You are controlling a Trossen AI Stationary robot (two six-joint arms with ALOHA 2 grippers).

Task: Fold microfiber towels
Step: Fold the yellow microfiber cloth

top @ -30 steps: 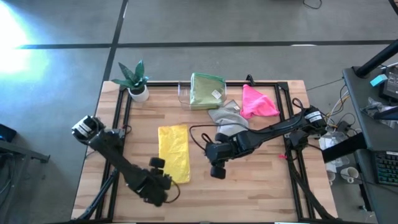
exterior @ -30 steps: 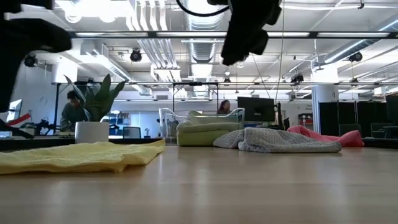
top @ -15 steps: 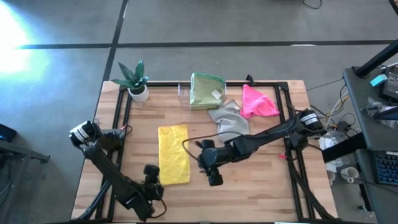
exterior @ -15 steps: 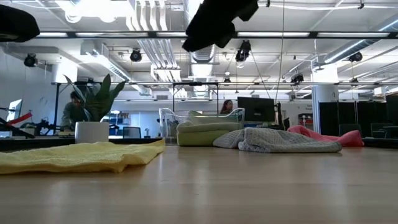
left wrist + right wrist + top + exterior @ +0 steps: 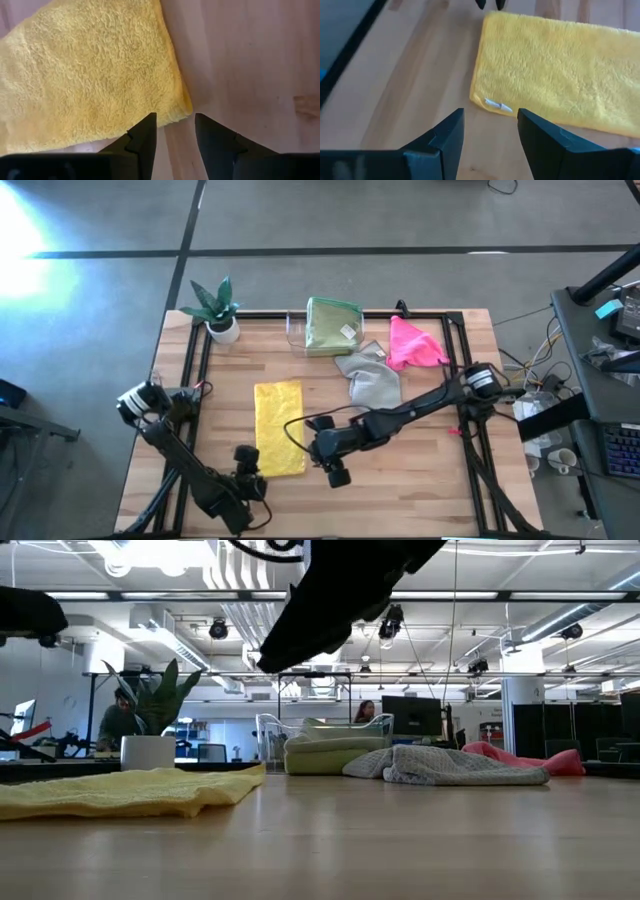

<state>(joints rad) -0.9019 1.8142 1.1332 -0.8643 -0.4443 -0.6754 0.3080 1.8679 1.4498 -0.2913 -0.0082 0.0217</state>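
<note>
Both grippers have their fingers spread open with nothing between them. The left gripper (image 5: 174, 131) hangs right over one near corner of the yellow towel (image 5: 95, 75), with that corner sitting just ahead of the gap between its fingers. The right gripper (image 5: 487, 131) is over the other near corner, the one with the little white tag (image 5: 498, 105), which lies just past its fingertips. I can't tell whether the left gripper touches the cloth or the wooden table (image 5: 420, 490); the right one is clear of both.

So I'd say the step in hand is the approach for the next fold: the yellow towel (image 5: 279, 427) already lies as a long narrow strip, and each gripper is lined up on one corner of the short edge. Next move probably calls for dropping straight down, pinching each corner cleanly (thin edge on flat wood, so the fingers need to get low), then carrying both corners together towards the far short edge so it lands square.

Further out from the fingers, beyond the far end of the yellow one, the grey towel (image 5: 370, 380) lies crumpled, the pink towel (image 5: 414, 345) is bunched just beside it, and green towels (image 5: 333, 326) sit folded in the clear tray (image 5: 294, 332). There's a potted plant (image 5: 218, 308) off at the far corner on the left arm's side.

Count: two grippers, one yellow, one grey, one pink, one green stack (can't tell how many cloths are in it), one tray, one plant.
</note>
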